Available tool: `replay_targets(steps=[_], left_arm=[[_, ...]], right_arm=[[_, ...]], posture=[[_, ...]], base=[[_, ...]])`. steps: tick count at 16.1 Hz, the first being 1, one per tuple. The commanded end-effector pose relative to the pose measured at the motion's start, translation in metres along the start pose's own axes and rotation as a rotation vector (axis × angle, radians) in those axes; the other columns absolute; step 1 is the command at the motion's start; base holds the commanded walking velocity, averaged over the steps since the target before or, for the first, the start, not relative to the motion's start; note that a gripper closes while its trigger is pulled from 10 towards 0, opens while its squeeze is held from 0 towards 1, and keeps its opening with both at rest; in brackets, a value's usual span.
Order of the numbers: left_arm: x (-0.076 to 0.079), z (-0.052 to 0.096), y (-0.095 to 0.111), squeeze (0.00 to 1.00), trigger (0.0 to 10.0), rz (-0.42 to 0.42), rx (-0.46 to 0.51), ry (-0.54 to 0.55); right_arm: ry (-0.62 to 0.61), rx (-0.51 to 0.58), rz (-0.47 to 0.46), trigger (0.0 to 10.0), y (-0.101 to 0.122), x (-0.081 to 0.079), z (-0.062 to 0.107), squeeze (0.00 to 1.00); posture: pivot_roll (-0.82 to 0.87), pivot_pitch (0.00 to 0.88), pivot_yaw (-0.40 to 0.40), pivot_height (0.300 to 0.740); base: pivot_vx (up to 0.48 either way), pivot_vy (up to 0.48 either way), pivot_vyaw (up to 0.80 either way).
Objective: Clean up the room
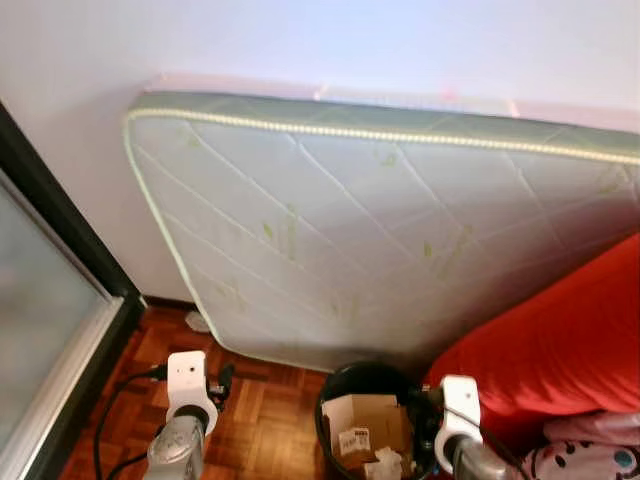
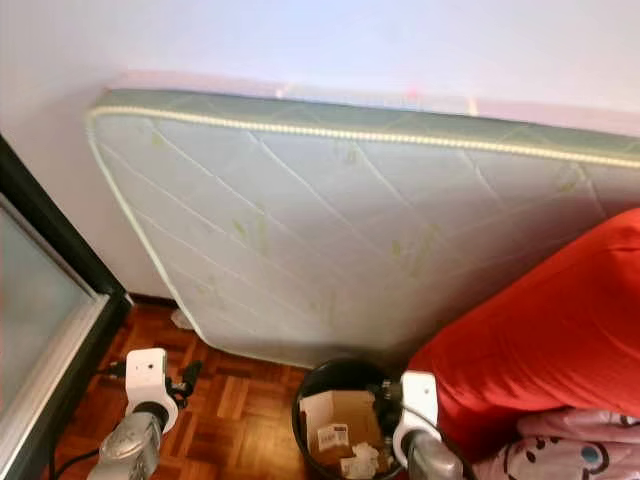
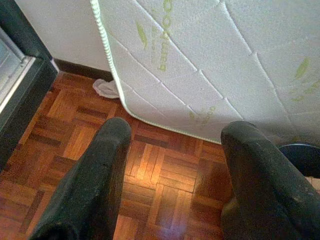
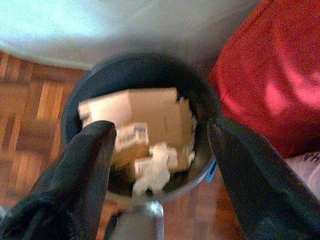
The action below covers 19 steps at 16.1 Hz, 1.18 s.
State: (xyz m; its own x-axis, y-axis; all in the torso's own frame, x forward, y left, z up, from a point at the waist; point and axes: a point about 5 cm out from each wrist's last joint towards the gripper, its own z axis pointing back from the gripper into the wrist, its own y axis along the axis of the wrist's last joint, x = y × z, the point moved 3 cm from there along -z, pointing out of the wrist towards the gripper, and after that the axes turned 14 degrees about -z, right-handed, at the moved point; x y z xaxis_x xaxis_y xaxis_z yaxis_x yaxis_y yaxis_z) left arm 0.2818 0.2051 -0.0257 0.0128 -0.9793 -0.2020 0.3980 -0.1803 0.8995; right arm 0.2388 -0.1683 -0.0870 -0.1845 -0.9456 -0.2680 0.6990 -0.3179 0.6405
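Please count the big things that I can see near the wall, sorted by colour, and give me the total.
White with green: 1, the mattress leaning on the wall.
Black: 1, the bin holding cardboard and paper.
Red: 1, the cover beside the bin.
Total: 3

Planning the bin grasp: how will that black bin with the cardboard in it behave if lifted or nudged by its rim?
The black bin is probably light: it holds only cardboard and crumpled paper. Its round rim looks thin, so it may flex under the right gripper's open fingers. On the smooth parquet floor a nudge would likely slide it rather than tip it.
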Motion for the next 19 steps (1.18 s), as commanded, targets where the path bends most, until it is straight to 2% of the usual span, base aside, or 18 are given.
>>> replay_targets(steps=[1,4,7,11,14,19], left_arm=[[-0.002,0.001,-0.007,0.00,10.0,0.001,-0.027,-0.005],[-0.002,0.002,-0.020,0.00,10.0,0.009,-0.105,-0.006],[-0.002,0.003,-0.026,0.00,10.0,0.035,-0.130,-0.003],[0.001,0.003,-0.026,0.00,10.0,0.033,-0.130,-0.011],[0.003,0.004,-0.027,0.00,10.0,0.024,-0.126,-0.017],[0.004,0.004,-0.029,0.00,10.0,0.026,-0.133,-0.025]], right_arm=[[-0.012,-0.089,0.028,10.0,-0.022,0.004,0.004,0.00],[-0.046,-0.137,0.035,10.0,-0.039,0.014,0.009,0.00],[-0.054,-0.154,0.038,10.0,-0.044,0.019,0.012,0.00],[-0.052,-0.159,0.044,10.0,-0.046,0.021,0.013,0.00],[-0.043,-0.164,0.049,10.0,-0.046,0.016,0.012,0.00],[-0.029,-0.177,0.054,10.0,-0.053,0.002,0.011,0.00]], posture=[[0.04,0.049,-0.030,0.740],[0.05,0.058,-0.032,0.740],[0.03,0.072,-0.032,0.740],[0.04,0.083,-0.040,0.740],[0.04,0.087,-0.040,0.740],[0.04,0.090,-0.037,0.740]], base=[[0.000,0.000,0.00],[0.000,0.000,0.00],[0.000,0.000,0.00],[0.000,0.450,0.00],[0.000,0.125,0.00],[0.000,0.455,0.00]])
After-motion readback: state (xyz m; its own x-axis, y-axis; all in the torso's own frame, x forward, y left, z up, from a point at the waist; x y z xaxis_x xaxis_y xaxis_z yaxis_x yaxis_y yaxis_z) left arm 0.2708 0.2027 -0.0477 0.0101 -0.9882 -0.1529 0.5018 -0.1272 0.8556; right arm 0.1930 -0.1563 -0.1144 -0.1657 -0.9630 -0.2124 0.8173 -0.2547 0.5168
